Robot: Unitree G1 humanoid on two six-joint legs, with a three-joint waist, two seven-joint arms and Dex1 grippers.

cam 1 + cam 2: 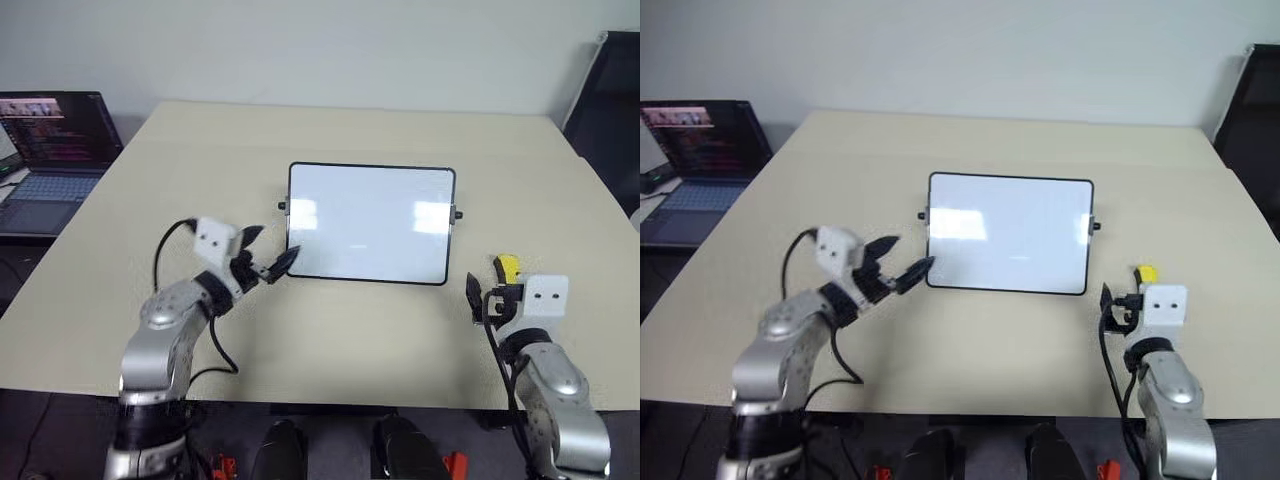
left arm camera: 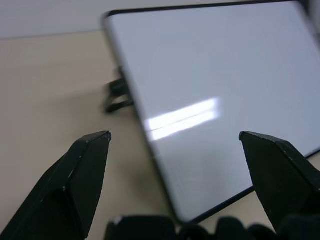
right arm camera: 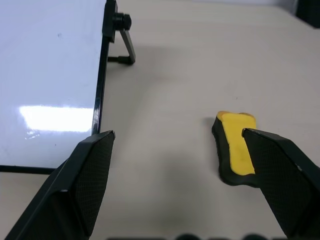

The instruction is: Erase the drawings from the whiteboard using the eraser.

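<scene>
Bare tabletop (image 1: 330, 330) around whiteboard (image 1: 370, 222), eraser (image 3: 235, 148)

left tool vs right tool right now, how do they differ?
1. The left tool sits at the whiteboard's near left corner; the right tool sits off the board's right side.
2. The left tool has only the board's white face ahead of it; the right tool has the yellow eraser lying on the table by one finger, not gripped.
Shared: both stand open and hold nothing.
</scene>
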